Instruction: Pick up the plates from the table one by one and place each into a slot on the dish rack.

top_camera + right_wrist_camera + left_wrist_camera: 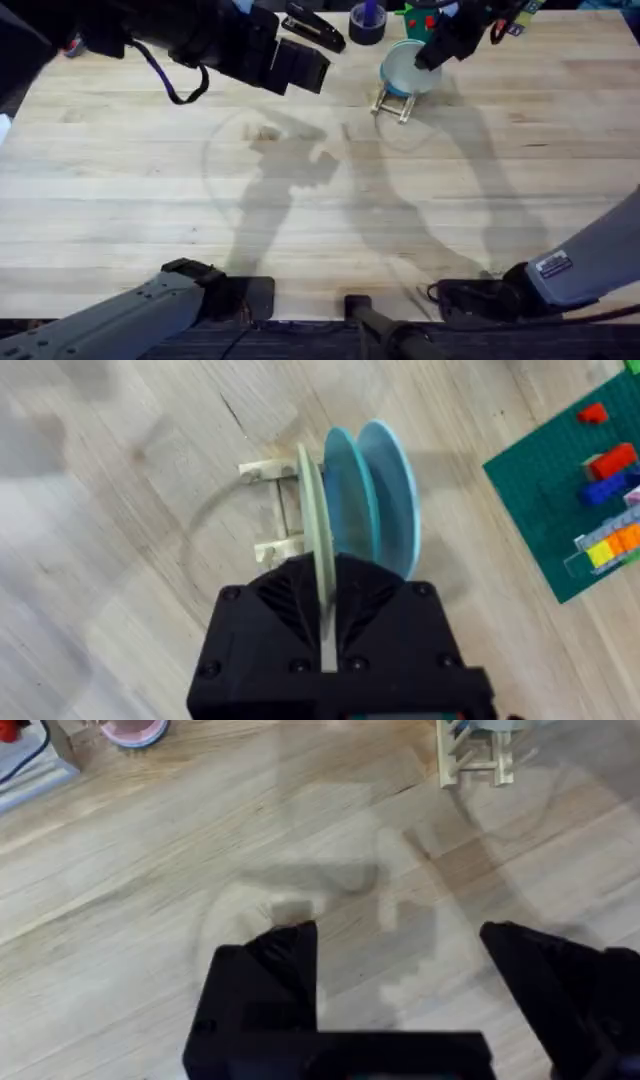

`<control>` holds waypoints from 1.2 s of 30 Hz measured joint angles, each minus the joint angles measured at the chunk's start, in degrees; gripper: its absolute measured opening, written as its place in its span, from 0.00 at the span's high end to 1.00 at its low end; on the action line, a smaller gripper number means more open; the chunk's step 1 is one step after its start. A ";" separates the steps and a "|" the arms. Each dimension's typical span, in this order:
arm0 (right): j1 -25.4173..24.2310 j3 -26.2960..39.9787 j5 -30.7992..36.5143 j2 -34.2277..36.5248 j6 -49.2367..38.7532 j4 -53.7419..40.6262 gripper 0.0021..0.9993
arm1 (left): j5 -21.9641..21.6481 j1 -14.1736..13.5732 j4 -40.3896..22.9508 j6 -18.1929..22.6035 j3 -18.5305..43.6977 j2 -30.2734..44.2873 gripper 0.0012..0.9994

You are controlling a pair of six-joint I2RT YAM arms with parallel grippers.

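Tabletop: one rack, three upright plates.

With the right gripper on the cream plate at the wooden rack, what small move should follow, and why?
Probably open the right gripper and release. Its fingers pinch the pale cream-yellow round plate on edge, and the plate already stands upright in the small light-wood dowel rack beside the teal-blue plate and a paler sky-blue plate. The open left gripper hangs over bare table.
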 joint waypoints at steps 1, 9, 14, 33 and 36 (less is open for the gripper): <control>0.00 0.00 -0.02 0.00 0.00 0.02 0.90 | 0.00 0.00 0.00 0.00 0.00 0.00 0.00; 0.00 0.00 -0.22 0.01 0.00 0.05 0.84 | -0.02 0.00 0.00 0.00 0.00 0.00 0.00; 0.00 0.00 -0.22 0.00 0.00 0.02 0.83 | -0.02 0.00 0.00 0.02 0.00 0.00 0.00; 0.46 2.78 -0.21 -8.96 6.19 -8.49 0.27 | -0.02 0.00 -0.01 0.00 0.00 0.00 0.00; 0.46 2.86 -0.21 -12.06 6.31 -10.50 0.01 | -0.01 0.00 -0.01 0.01 0.00 0.00 0.00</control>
